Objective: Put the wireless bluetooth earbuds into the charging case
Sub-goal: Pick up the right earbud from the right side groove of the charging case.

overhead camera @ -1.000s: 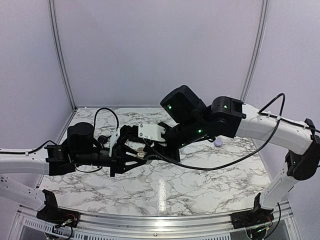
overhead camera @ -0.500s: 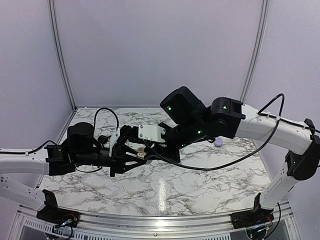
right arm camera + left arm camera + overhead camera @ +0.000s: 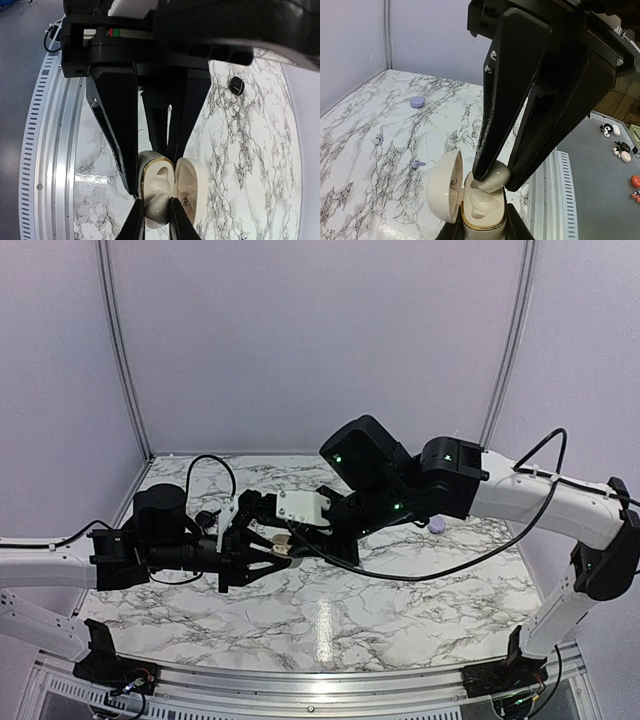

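My left gripper [image 3: 262,546] is shut on the base of a cream charging case [image 3: 481,212], held above the table with its lid [image 3: 444,186] swung open to the left. My right gripper [image 3: 156,218] is shut on a cream-white earbud [image 3: 493,178] and holds it at the far socket of the open case, touching its rim. In the right wrist view the case [image 3: 159,176] sits between the left fingers [image 3: 114,131] with the bud [image 3: 157,210] at its near end. In the top view both grippers meet at the case [image 3: 283,539].
Two pale lilac earbuds [image 3: 379,139] [image 3: 417,163] lie on the marble table, with a lilac case [image 3: 417,102] farther back; it also shows in the top view [image 3: 436,525]. A black charging case lies on the marble. The metal table edge [image 3: 50,150] is close by.
The right arm has shifted very slightly left toward the case. The left grip is unchanged; the right gripper has just closed on the earbud.
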`<act>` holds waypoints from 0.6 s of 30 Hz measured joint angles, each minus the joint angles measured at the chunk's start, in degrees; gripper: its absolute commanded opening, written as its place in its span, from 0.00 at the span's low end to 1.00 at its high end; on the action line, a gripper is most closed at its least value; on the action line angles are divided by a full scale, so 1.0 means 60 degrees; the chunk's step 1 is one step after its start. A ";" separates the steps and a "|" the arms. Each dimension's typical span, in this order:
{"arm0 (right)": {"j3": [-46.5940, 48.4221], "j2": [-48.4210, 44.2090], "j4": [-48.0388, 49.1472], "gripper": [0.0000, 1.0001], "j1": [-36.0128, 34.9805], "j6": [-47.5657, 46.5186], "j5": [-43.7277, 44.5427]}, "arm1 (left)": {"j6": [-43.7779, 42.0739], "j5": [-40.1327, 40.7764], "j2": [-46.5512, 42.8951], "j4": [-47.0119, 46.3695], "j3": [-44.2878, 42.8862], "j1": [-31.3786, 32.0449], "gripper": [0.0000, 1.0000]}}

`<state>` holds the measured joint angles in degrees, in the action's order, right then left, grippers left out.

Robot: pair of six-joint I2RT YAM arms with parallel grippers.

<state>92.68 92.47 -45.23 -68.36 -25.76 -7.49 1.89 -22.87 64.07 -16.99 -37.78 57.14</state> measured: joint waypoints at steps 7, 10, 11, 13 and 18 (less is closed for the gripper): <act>-0.0280 -0.0164 0.0448 0.10 0.0226 0.0029 -0.0353 | -0.0004 0.0011 -0.0197 0.0095 0.0015 -0.0025 0.00; -0.0375 -0.0302 0.0703 0.09 0.0401 0.0055 -0.0754 | 0.0000 0.0076 -0.0328 0.0011 0.0022 -0.0025 0.00; -0.0393 -0.0342 0.0772 0.09 0.0452 0.0069 -0.0885 | 0.0000 0.0087 -0.0382 -0.0022 0.0025 -0.0025 0.00; -0.0452 -0.0423 0.0929 0.09 0.0528 0.0080 -0.1089 | 0.0000 0.0135 -0.0495 -0.0160 0.0102 -0.0025 0.00; -0.0714 -0.0608 0.1035 0.08 0.0882 0.0164 -0.1461 | 0.0000 0.0171 -0.0831 -0.0448 0.0317 -0.0025 0.00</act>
<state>88.40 88.82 -39.03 -63.07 -24.77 -16.25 1.89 -21.85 59.09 -19.68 -35.88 56.99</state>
